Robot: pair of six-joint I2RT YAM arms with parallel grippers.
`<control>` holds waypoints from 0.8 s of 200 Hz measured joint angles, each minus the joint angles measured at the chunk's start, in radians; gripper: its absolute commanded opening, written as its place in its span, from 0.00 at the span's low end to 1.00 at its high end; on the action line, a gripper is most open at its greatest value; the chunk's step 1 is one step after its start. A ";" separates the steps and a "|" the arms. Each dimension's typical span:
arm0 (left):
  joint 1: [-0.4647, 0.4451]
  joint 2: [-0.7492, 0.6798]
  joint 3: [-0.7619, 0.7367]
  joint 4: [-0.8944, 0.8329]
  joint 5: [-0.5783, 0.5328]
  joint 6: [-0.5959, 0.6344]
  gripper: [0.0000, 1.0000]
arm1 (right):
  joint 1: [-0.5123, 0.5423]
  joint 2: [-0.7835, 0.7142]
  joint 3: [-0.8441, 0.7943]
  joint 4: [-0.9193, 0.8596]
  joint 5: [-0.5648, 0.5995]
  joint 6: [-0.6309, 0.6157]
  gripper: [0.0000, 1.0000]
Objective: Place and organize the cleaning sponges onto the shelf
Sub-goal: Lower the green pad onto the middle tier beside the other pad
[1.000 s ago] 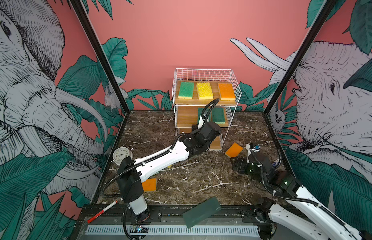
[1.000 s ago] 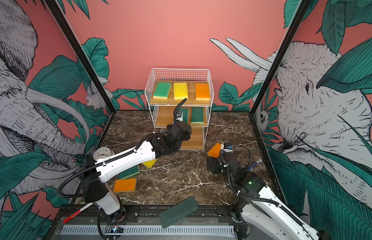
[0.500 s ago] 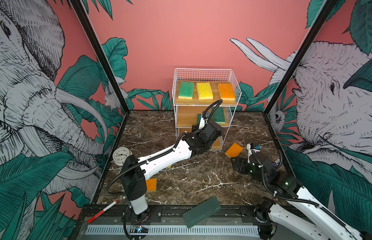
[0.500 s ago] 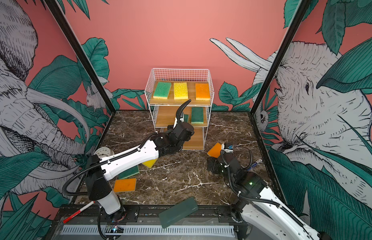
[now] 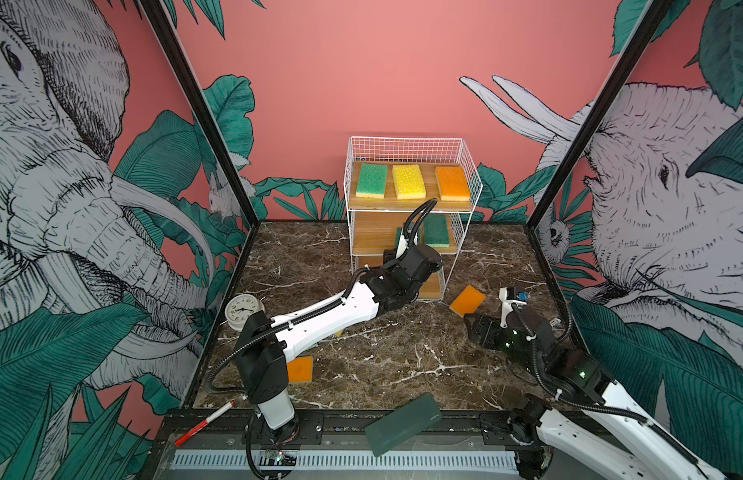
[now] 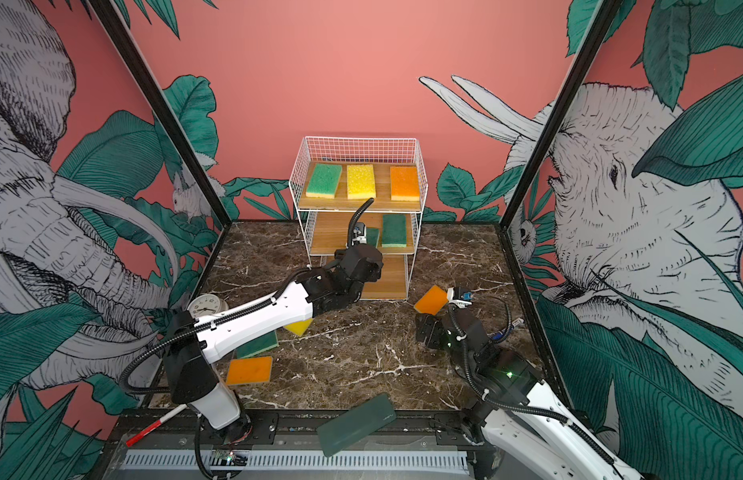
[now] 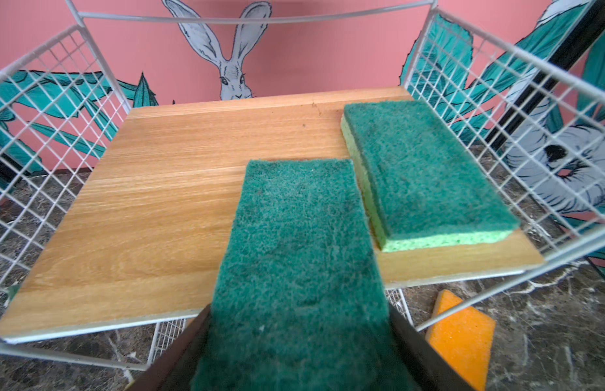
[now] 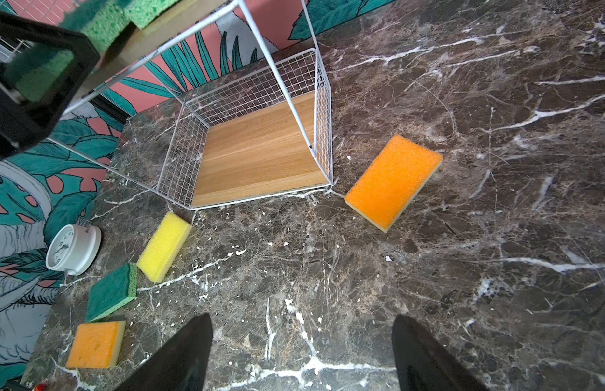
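The shelf (image 5: 405, 139) stands at the back wall. On its top board lie green (image 5: 372, 180), yellow (image 5: 408, 181) and orange (image 5: 453, 183) sponges. A dark-green-faced sponge (image 7: 426, 172) rests on the right of the middle board. My left gripper (image 7: 299, 309) is shut on another dark-green-faced sponge (image 7: 299, 220), holding it over the middle board just beside that one. My right gripper (image 8: 301, 325) hangs open and empty above the marble, near an orange sponge (image 8: 394, 181) lying by the shelf's right foot. Yellow (image 8: 164, 247), green (image 8: 111, 296) and orange (image 8: 96, 343) sponges lie loose at the left.
The shelf's bottom board (image 8: 260, 159) is bare. A white clock (image 5: 244, 311) sits at the left wall. A dark green translucent slab (image 5: 403, 424) and a red-and-white pen (image 5: 203, 424) rest on the front rail. My left arm stretches diagonally across the floor.
My left arm has drawn slightly toward the front and down, keeping the held sponge over the middle board. The right arm has moved slightly to the right.
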 measured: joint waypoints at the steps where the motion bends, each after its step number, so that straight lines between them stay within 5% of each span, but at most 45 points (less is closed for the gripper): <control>1: 0.000 -0.001 -0.001 0.002 0.001 0.001 0.74 | 0.000 0.000 0.000 0.000 0.000 0.000 0.86; 160: 0.000 -0.174 -0.090 0.053 0.061 0.048 0.69 | 0.000 0.012 0.000 0.000 -0.007 0.000 0.85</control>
